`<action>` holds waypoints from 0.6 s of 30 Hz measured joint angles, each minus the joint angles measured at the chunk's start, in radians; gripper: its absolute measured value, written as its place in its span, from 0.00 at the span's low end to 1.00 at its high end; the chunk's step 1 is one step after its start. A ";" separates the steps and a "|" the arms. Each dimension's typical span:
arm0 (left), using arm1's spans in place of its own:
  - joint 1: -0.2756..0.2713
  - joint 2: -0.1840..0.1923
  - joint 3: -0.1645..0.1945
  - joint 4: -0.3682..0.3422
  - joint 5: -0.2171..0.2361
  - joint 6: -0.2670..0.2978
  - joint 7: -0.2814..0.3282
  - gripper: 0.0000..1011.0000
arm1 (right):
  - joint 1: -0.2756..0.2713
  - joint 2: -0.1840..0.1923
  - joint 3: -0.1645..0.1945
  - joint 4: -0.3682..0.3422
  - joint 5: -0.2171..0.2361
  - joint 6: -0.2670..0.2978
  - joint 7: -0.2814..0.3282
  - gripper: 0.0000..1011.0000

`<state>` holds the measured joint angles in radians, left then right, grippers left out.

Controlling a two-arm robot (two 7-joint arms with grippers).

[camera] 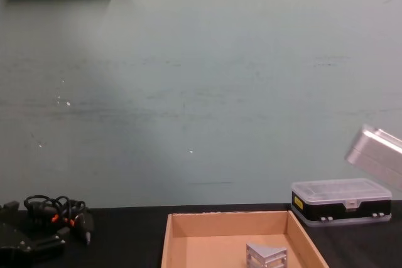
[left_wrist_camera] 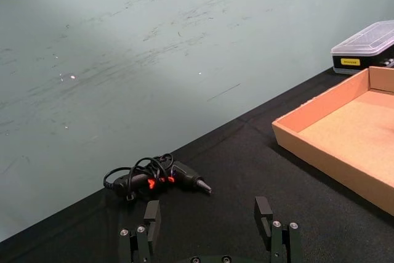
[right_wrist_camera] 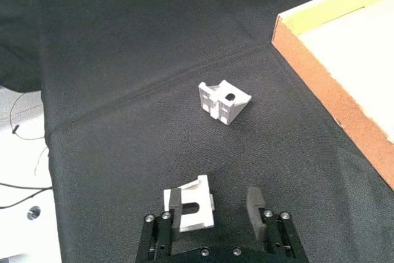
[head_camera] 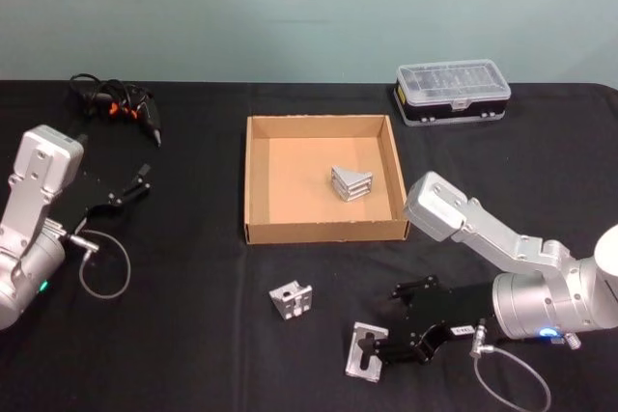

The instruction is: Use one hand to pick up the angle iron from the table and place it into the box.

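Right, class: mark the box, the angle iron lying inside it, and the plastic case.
box [head_camera: 290, 190], head view, bare floor near its front wall.
angle iron [head_camera: 351, 182], head view, middle of the piece.
plastic case [head_camera: 452, 84], head view, centre of its clear lid.

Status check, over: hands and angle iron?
Right hand open, around near angle iron, not closed. Left hand open, parked left. Second angle iron loose before box; third angle iron inside box.

The left arm [head_camera: 43, 166] and right arm [head_camera: 483, 229] are boxy silver-grey metal with rounded joints. The left hand [head_camera: 135, 183] and right hand [head_camera: 384, 344] are black, many-pieced, with small silver screws [right_wrist_camera: 163, 216]. A thin grey cable [head_camera: 101, 272] loops from each wrist.
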<state>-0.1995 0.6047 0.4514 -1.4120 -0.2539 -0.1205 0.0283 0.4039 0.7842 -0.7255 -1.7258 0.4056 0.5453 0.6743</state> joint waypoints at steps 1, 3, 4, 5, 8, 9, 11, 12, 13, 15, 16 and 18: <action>0.000 0.000 0.000 0.000 0.000 0.000 0.000 0.99 | -0.002 0.000 0.001 0.000 0.001 -0.001 0.000 0.65; 0.000 0.000 0.000 0.000 0.000 0.000 0.000 0.99 | -0.003 0.001 0.002 0.000 0.001 -0.002 0.000 0.62; 0.000 0.000 0.000 0.000 0.000 0.000 0.000 0.99 | -0.004 0.001 0.003 0.000 0.001 -0.002 0.000 0.57; 0.000 0.000 0.000 0.000 0.000 0.000 0.000 0.99 | -0.005 0.001 0.003 0.000 0.002 -0.003 0.000 0.56; 0.000 0.000 0.000 0.000 0.000 0.000 0.000 0.99 | -0.008 -0.001 0.006 0.000 0.003 -0.005 0.000 0.43; 0.000 0.000 0.000 0.000 0.000 0.000 0.000 0.99 | -0.008 -0.001 0.006 0.001 0.003 -0.006 0.000 0.41; 0.000 0.000 0.000 0.000 0.000 0.000 0.000 0.99 | -0.009 -0.002 0.006 0.002 0.003 -0.007 0.000 0.37; 0.000 0.000 0.000 0.000 0.000 0.000 0.000 0.99 | -0.010 -0.002 0.006 0.002 0.004 -0.008 0.000 0.31; 0.000 0.000 0.000 0.000 0.000 0.000 0.000 0.99 | -0.010 -0.002 0.006 0.003 0.004 -0.008 0.001 0.29; 0.000 0.000 0.000 0.000 0.000 0.000 0.000 0.99 | -0.010 -0.004 0.005 0.005 0.004 -0.009 0.001 0.22; 0.000 0.000 0.000 0.000 0.000 0.000 0.000 0.99 | -0.010 -0.004 0.005 0.005 0.004 -0.009 0.002 0.19; 0.000 0.000 0.000 0.000 0.000 0.000 0.000 0.99 | -0.009 -0.005 0.005 0.007 0.004 -0.010 0.003 0.12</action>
<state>-0.1995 0.6047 0.4514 -1.4120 -0.2539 -0.1205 0.0283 0.3945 0.7788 -0.7210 -1.7191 0.4099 0.5356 0.6770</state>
